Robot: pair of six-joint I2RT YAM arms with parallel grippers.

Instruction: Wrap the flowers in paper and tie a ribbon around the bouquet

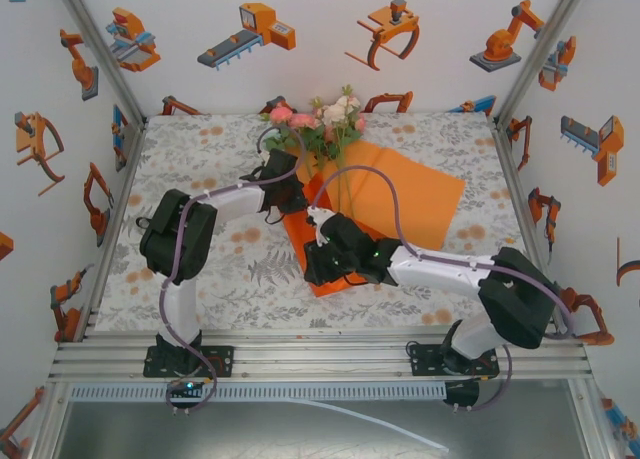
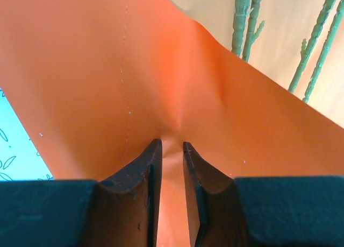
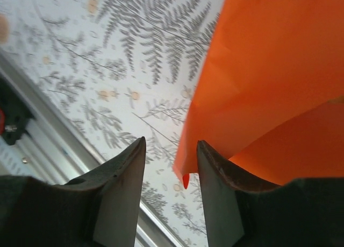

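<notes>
**Close on the corner before you fold**

The paper [image 1: 410, 194] lies mid-way across the table [image 1: 200, 159], with the flowers [image 1: 320, 119] on it, blooms toward the far side. Your left gripper [image 2: 172, 146] is part open over its left edge. The right gripper [image 3: 171, 145] gapes around the near corner. Clamp with both, then lift the 2 edges together, clear of the stems [image 2: 244, 21].

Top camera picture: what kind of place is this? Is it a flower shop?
Probably a robot practice booth, not a shop. The left arm and right arm are bolted to a metal rail, orange robot stickers cover the white walls, and flowers and orange paper sit on the table.
</notes>
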